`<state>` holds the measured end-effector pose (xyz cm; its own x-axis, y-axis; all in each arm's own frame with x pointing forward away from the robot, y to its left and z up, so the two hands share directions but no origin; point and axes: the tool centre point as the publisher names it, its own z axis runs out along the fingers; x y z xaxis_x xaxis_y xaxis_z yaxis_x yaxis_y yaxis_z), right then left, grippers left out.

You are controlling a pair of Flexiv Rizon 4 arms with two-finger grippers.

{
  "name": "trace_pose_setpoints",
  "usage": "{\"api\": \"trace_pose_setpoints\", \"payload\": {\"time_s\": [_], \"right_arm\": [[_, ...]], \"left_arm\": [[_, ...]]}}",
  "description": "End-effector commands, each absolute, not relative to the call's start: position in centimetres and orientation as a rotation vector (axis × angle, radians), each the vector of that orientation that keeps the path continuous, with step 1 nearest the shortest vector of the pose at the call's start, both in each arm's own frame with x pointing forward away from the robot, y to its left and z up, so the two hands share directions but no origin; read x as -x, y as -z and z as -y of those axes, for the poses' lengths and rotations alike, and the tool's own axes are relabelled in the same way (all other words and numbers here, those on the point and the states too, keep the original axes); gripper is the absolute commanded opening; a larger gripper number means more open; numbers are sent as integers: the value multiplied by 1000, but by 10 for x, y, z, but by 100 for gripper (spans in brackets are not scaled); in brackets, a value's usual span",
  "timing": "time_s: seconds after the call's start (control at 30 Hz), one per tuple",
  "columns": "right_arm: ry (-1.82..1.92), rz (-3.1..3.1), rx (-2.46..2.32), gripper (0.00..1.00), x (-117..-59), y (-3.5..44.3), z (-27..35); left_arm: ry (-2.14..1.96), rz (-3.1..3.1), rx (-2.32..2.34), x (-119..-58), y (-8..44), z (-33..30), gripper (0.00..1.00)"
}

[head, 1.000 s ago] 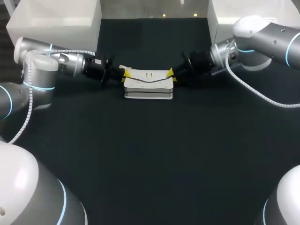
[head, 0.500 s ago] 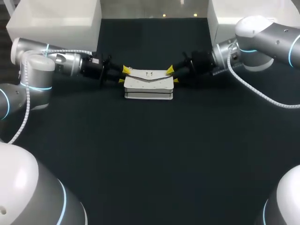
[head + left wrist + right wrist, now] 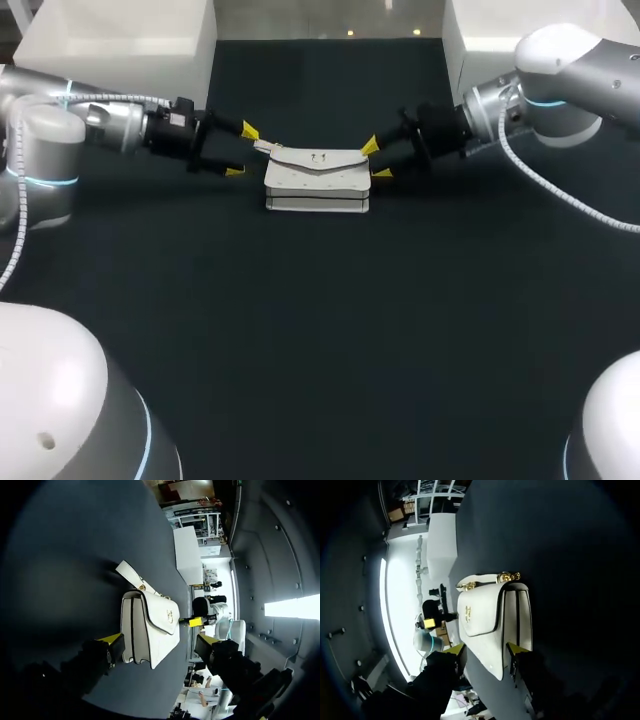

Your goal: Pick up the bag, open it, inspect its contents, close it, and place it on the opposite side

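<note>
A white handbag with a closed flap and a small gold clasp rests on the dark table, toward the back middle. My left gripper is wide open a short way off the bag's left end, touching nothing. In the left wrist view the handbag lies ahead of the spread left gripper, its strap tab sticking out. My right gripper is open at the bag's right end. In the right wrist view the handbag lies just ahead of the right gripper, its near end between the tips.
Two white bins stand at the back of the table, one at the left and one at the right. The dark tabletop stretches in front of the bag.
Both grippers were shut on the bag's ends and have let go and opened. The left arm drew back to the left, the right a little to the right. The flap settled flat.
</note>
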<state>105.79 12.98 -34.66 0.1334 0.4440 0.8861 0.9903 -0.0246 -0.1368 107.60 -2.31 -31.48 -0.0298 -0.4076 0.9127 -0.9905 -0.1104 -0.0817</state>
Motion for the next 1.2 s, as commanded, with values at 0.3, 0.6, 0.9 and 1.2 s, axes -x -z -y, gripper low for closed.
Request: {"api": "trace_pose_setpoints", "payload": {"time_s": [0.3, 0.6, 0.9, 1.2], "right_arm": [[819, 1398, 1639, 39, -1050, 363, -135], [812, 1411, 1628, 0, -1051, 363, -142], [796, 1430, 1666, 0, -1054, 359, -117], [823, 1453, 1676, 0, -1063, 348, -62]], "left_arm": [[-1161, 1487, -1706, -1061, 303, -3, 100], [-1115, 1533, -1740, -1061, 299, -16, 100], [-1004, 1637, -1754, -1062, 296, -28, 100], [-857, 1843, -1719, -1061, 284, -41, 100]]}}
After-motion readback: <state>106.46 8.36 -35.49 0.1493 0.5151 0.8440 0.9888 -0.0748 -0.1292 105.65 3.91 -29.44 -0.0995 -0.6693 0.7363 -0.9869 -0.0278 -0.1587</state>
